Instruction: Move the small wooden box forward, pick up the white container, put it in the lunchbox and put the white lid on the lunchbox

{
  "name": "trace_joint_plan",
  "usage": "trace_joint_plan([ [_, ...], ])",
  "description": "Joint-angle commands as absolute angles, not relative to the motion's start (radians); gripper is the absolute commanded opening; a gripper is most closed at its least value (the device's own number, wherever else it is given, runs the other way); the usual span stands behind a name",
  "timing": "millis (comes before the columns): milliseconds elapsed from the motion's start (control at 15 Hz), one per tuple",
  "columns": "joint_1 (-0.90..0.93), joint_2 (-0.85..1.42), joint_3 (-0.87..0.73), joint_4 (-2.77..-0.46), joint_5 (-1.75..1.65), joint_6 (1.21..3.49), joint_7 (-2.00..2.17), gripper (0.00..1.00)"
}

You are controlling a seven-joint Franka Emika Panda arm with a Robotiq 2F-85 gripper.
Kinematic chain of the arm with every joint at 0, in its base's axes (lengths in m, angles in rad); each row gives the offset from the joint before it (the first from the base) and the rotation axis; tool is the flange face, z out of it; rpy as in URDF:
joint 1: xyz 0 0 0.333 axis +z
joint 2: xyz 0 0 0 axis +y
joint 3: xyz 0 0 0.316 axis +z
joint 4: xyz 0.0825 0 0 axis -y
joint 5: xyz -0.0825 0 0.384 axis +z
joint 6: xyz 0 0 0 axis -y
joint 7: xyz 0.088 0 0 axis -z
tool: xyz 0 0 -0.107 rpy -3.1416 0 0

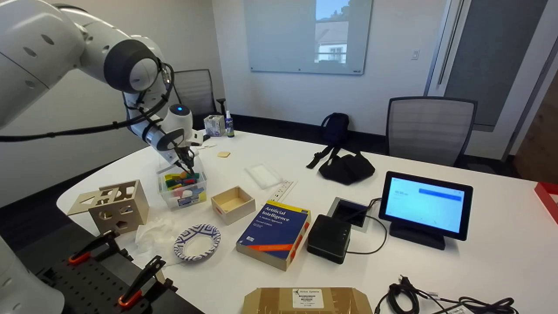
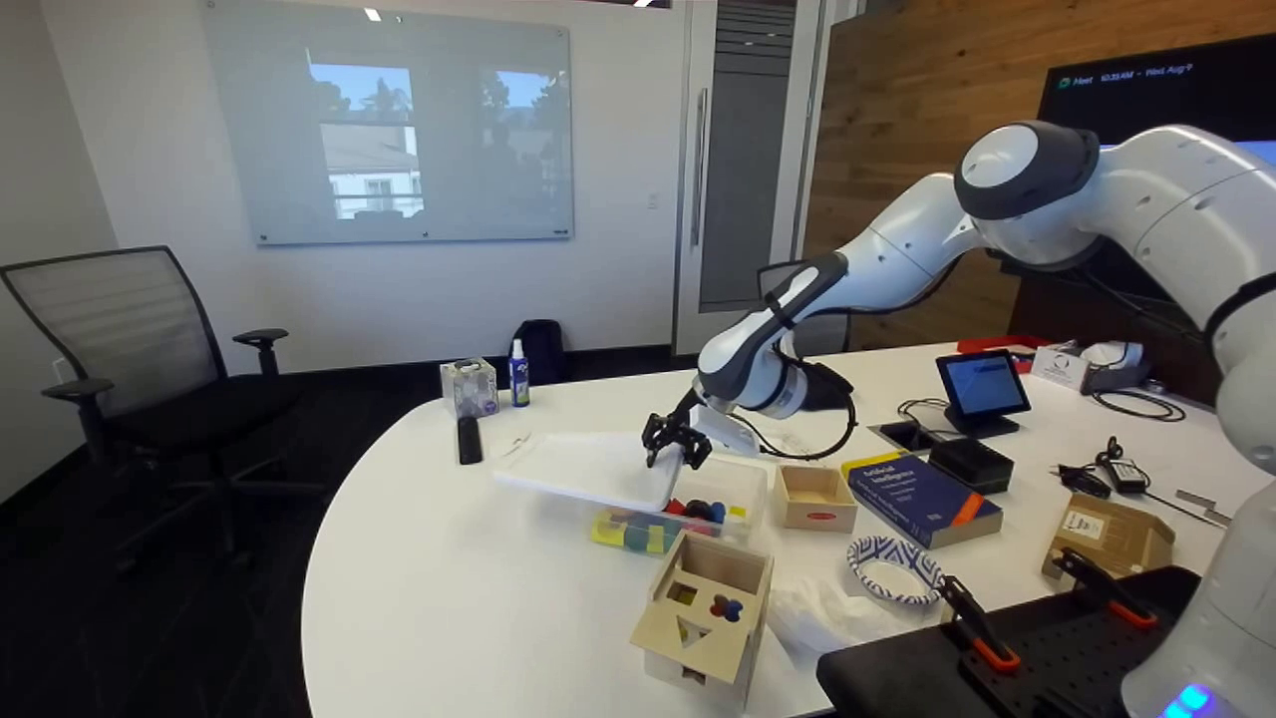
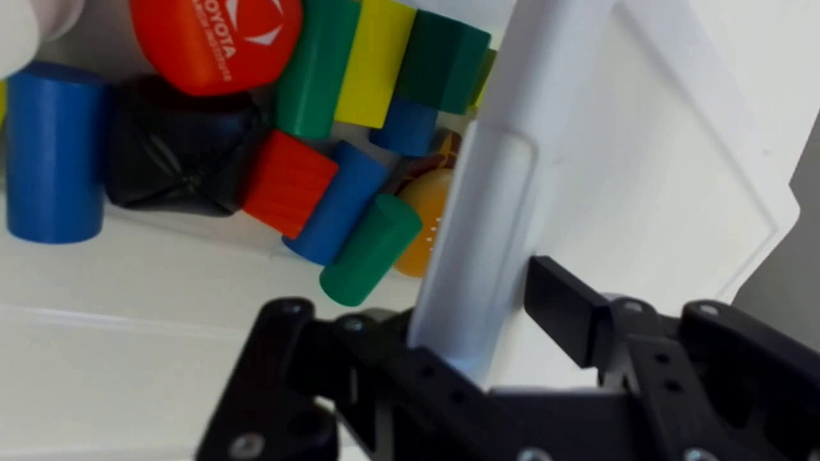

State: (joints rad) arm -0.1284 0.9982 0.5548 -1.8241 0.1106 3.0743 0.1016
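here, claw astride the white lid

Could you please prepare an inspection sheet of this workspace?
Surface: white table.
Job's things: translucent rectangular plastic box, multicoloured blocks inside; flat white rectangular plastic lid, partly over it; small square tan wooden box nearby; white container not identified.
Clutter: pale wooden cube with holes; round blue-patterned bowl; thick blue book.
Gripper: black, astride the lid's rim; firm grip unclear.
Cables: thick black cable at white robot arm; coiled black cable.
Surroundings: grey mesh chairs; glass whiteboard.
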Motion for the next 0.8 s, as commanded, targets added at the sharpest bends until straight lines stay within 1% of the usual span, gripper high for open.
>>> trace_joint_plan([
  [0, -0.143, 0.953, 0.544, -1.964, 0.160, 3.191, 0.087, 0.06],
  [67, -0.157, 0.954, 0.556, -1.997, 0.160, 3.237, 0.087, 0.07],
  [133, -0.182, 0.959, 0.579, -2.037, 0.150, 3.297, 0.087, 0.05],
  [200, -0.202, 0.963, 0.597, -2.075, 0.135, 3.360, 0.098, 0.04],
  [267, -0.230, 0.971, 0.616, -2.120, 0.114, 3.429, 0.108, 0.06],
  [400, -0.267, 0.970, 0.626, -2.215, 0.068, 3.566, 0.149, 0.04],
  [467, -0.281, 0.936, 0.620, -2.172, 0.053, 3.488, 0.184, 0.03],
  [733, -0.337, 0.883, 0.621, -2.230, 0.013, 3.484, 0.243, 0.04],
])
